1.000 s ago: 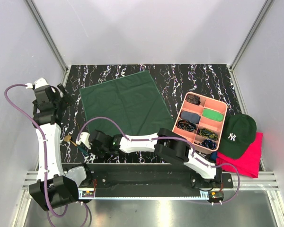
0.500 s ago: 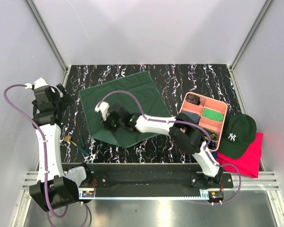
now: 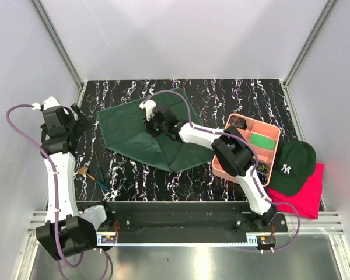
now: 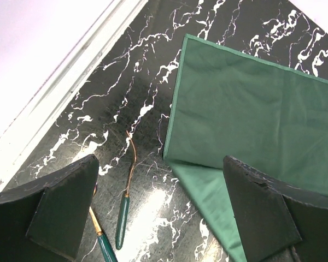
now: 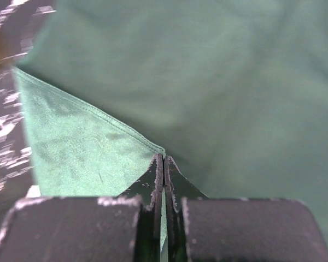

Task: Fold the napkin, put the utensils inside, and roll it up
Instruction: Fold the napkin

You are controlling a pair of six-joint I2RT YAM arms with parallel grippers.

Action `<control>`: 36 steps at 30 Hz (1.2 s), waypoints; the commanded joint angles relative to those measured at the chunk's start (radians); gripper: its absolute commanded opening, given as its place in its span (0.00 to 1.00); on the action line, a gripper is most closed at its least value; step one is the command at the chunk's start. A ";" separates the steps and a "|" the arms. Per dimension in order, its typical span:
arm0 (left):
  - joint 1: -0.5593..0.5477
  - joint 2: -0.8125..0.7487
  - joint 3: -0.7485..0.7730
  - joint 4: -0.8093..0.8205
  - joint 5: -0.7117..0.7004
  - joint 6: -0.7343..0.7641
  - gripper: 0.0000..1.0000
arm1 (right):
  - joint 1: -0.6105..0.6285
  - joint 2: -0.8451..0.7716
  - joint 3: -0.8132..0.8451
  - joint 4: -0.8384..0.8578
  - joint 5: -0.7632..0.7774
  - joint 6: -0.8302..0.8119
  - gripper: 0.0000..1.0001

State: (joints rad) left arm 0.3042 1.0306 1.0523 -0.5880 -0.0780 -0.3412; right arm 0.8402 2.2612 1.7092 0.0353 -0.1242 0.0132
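The dark green napkin (image 3: 134, 137) lies on the marble table, folded partly over itself. My right gripper (image 3: 154, 119) is shut on one corner of it, held up over the cloth's back half. In the right wrist view the hemmed corner sits pinched between the closed fingertips of that gripper (image 5: 163, 159), over the napkin (image 5: 235, 82). The utensils (image 3: 92, 175) lie on the table left of the napkin; two green-handled ones (image 4: 123, 218) show in the left wrist view, beside the napkin's edge (image 4: 251, 120). My left gripper (image 4: 158, 213) hangs open above them, holding nothing.
A pink compartment tray (image 3: 274, 153) with small items stands right of the napkin, under the right arm's elbow. A dark cap (image 3: 294, 166) rests on a pink-red cloth (image 3: 308, 201) at the far right. A metal rail and wall (image 4: 54, 93) border the table's left side.
My right gripper has carried the napkin's near-left corner from beside the utensils diagonally up and back across the cloth, folding it over. The left arm has stayed still and open.
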 commanded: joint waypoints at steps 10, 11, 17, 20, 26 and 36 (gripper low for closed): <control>0.006 0.039 -0.012 0.060 0.044 -0.012 0.99 | -0.194 0.145 0.249 -0.006 0.043 -0.034 0.00; 0.007 0.042 -0.012 0.059 0.043 -0.012 0.99 | -0.200 0.173 0.294 -0.020 0.050 -0.039 0.00; 0.006 0.054 -0.012 0.060 0.041 -0.010 0.99 | -0.257 0.312 0.542 -0.138 0.067 -0.065 0.00; 0.007 0.060 -0.012 0.060 0.050 -0.010 0.99 | -0.277 0.383 0.679 -0.208 0.072 -0.070 0.00; 0.006 0.069 -0.012 0.060 0.061 -0.010 0.99 | -0.299 0.449 0.808 -0.261 0.083 -0.082 0.00; 0.006 0.080 -0.014 0.063 0.073 -0.010 0.99 | -0.340 0.483 0.891 -0.261 0.107 -0.082 0.00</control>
State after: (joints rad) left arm 0.3061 1.1027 1.0378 -0.5735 -0.0311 -0.3481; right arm 0.5255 2.7350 2.5271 -0.2352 -0.0422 -0.0559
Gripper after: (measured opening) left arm 0.987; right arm 0.010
